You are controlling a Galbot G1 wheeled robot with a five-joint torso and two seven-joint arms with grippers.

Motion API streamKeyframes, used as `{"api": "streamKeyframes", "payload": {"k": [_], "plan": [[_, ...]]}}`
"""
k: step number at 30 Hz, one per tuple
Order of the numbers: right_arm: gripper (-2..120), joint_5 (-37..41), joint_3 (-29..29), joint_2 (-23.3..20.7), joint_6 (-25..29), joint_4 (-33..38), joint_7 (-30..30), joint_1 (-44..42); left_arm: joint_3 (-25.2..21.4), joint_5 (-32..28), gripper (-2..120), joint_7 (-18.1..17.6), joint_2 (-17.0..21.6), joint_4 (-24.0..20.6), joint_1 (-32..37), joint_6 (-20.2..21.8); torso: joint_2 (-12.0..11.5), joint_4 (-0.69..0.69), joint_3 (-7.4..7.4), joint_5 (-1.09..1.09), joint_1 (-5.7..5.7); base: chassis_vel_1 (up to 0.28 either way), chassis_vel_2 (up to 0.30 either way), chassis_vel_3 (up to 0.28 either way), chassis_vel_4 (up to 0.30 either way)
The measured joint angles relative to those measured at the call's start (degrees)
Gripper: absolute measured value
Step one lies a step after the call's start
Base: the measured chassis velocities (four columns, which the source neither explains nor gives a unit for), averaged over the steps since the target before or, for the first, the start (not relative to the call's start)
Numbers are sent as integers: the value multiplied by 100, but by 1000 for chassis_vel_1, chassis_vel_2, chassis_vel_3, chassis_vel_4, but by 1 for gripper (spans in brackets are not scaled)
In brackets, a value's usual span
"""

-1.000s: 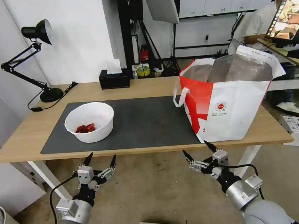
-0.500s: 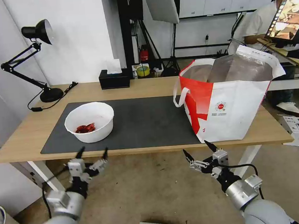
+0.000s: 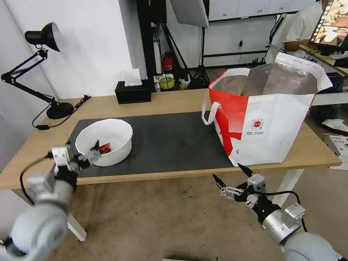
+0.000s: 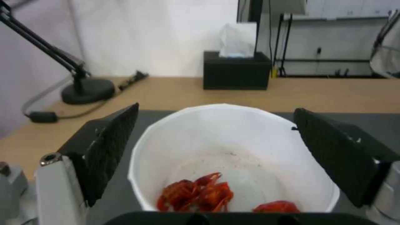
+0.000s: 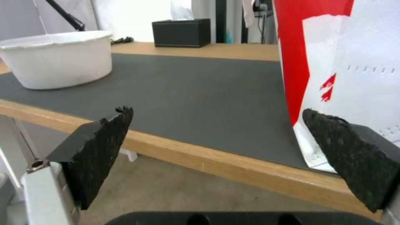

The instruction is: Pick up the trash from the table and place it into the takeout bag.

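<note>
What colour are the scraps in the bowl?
Red, lying in the white bowl; the scraps show best in the left wrist view.

Head view: high, facing forward and down over the whole table point(image 3: 171, 100). Left wrist view: close, just above the bowl point(image 4: 233, 137) rim, facing the back wall. Right wrist view: low, at the table's front edge, facing across the mat point(image 5: 187, 90). All three share bowl, mat and tissue box point(image 3: 133, 92).
</note>
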Motion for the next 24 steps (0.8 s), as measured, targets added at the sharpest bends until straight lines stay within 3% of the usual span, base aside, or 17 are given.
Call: {"api": "streamKeyframes", "payload": {"k": [3, 4, 10, 24], "plan": [[100, 1, 0, 0, -1, 1, -1, 0, 147, -393, 100, -77, 92, 124, -313, 209, 0, 0, 0, 1, 0, 0, 0, 0, 0], [100, 2, 0, -1, -1, 2, -1, 1, 250, -827, 100, -113, 160, 247, -586, 456, 0, 0, 0, -1, 0, 0, 0, 0, 0], [100, 3, 0, -1, -1, 4, -1, 2, 424, -1591, 100, -173, 266, 556, -1121, 885, 0, 0, 0, 0, 0, 0, 0, 0, 0], [100, 3, 0, -1, -1, 6, -2, 2, 499, -2396, 100, -853, 613, 1198, -1593, 2022, 0, 3, -1, 0, -1, 0, 0, 0, 0]]}}
